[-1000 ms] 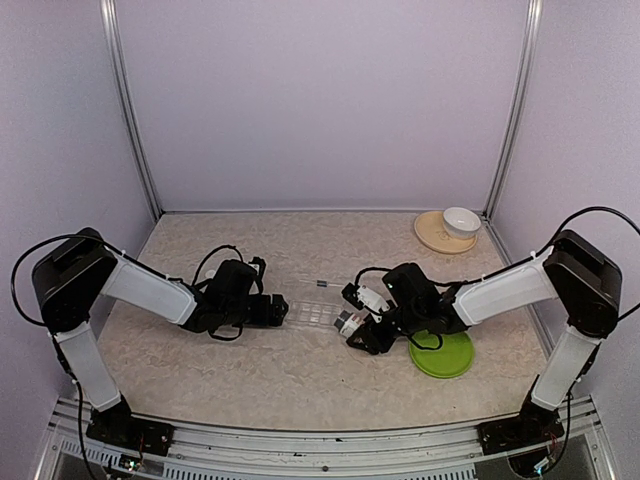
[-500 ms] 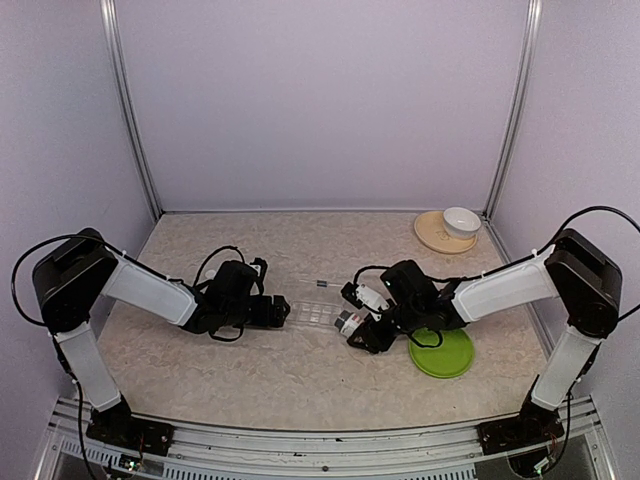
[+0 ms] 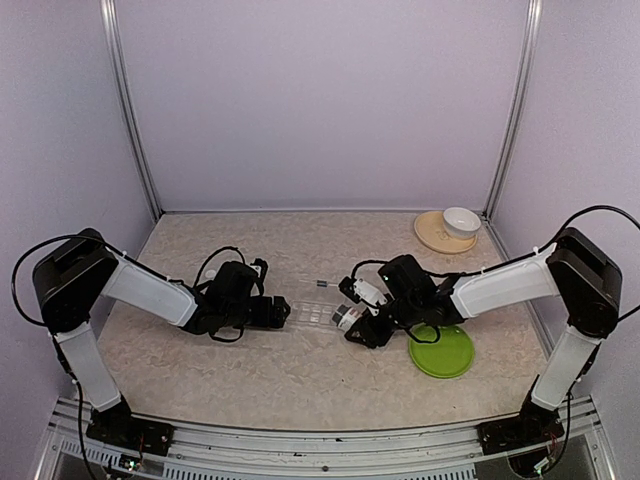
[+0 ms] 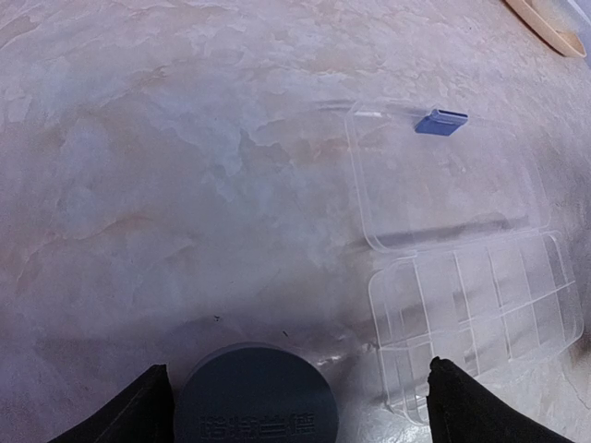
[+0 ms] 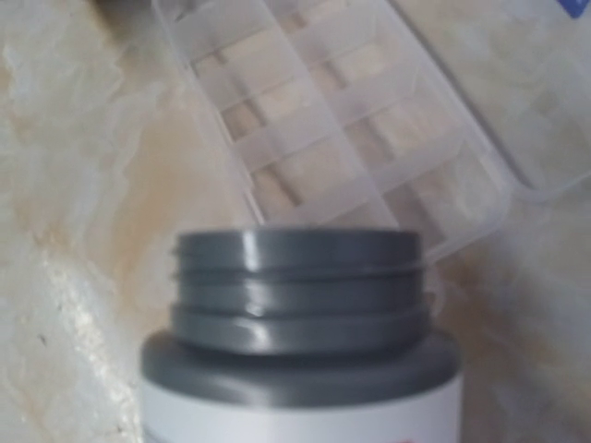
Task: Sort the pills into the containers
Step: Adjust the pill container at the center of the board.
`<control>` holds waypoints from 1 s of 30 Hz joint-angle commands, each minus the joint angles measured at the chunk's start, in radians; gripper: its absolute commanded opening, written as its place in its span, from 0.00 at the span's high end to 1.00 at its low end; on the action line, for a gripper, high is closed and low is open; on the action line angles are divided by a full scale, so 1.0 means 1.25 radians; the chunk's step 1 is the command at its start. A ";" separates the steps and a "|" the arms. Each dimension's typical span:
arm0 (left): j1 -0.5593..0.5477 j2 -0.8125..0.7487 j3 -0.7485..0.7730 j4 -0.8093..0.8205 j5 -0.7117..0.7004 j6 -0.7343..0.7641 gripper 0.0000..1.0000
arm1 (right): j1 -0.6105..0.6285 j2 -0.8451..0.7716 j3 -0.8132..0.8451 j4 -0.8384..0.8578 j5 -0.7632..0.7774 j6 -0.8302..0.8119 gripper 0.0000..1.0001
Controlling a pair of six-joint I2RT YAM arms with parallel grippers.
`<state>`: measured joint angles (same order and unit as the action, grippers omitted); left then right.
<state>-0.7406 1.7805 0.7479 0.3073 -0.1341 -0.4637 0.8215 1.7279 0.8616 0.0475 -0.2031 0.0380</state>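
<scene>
1. The clear pill box (image 3: 312, 313) is seen lying open on the table (image 3: 280, 250), between the two arms.
2. In the left wrist view its compartments (image 4: 480, 309) are laid beside the flat lid (image 4: 443, 180) – a small blue latch (image 4: 441, 121) is seen at the lid's far edge.
3. The left hand (image 3: 270, 312) is held released at the box's left end, its jaws spread wide.
4. A dark grey cap (image 4: 256, 406) is seen between the left fingers (image 4: 138, 415), close to one and apart from the other.
5. A white bottle (image 5: 300, 388) with a grey threaded neck is grasped by the right hand (image 3: 358, 322) – uncapped, its mouth held just beside the box's right end.
6. A green plate (image 3: 445, 355) is seen just right of the right hand; a white bowl (image 3: 461, 220) is set at the far right corner.
</scene>
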 commanded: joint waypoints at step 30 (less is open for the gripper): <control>0.002 -0.011 0.017 -0.041 -0.069 0.039 0.06 | -0.007 0.024 0.057 -0.056 0.010 -0.018 0.81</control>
<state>-0.7403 1.7809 0.7479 0.2932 -0.1791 -0.4397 0.8215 1.7515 0.9043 -0.0185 -0.1932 0.0208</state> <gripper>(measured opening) 0.939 0.527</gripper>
